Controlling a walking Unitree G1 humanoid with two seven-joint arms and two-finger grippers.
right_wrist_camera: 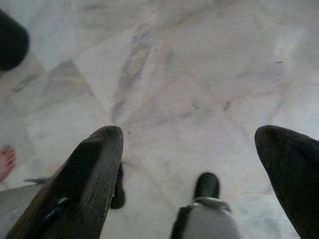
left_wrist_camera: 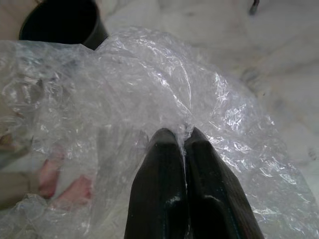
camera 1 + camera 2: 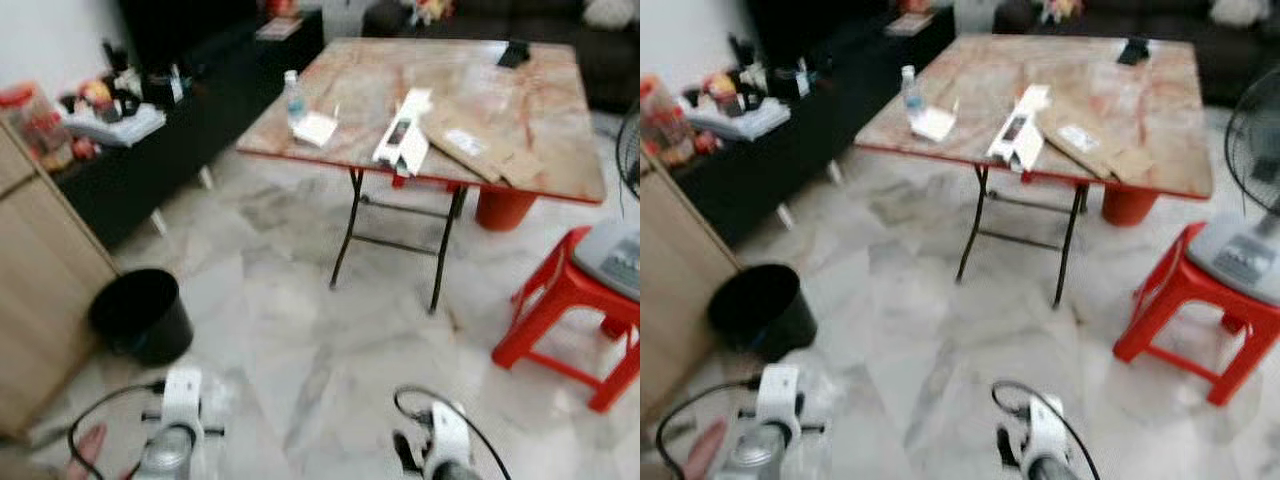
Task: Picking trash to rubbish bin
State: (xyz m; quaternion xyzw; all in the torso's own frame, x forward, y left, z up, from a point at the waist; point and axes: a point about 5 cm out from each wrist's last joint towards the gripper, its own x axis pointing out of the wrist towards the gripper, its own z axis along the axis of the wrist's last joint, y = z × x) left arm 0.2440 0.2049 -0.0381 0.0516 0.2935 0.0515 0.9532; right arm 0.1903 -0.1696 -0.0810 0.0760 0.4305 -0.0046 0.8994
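Bubble wrap (image 2: pixel 149 94) clamped in my left gripper (image 2: pixel 185 142).
Black bin (image 3: pixel 142 315) stands on the floor beside it, its inside too dark to read; right gripper (image 1: pixel 192 169) gapes wide.

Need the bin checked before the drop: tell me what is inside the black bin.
The black bin looks dark inside; no contents can be made out. The left gripper, jaws shut, holds clear plastic wrap near it.

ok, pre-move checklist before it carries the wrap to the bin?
1. Left tool shut on bubble wrap: ok.
2. Black bin upright, mouth open, to the robot's front-left: ok.
3. Floor between robot and bin free of things: ok.
4. Right tool open, holding nothing: ok.
5. Person's foot close beside the left arm: not ok.
6. Wrap clear of trailing cables: cannot tell.
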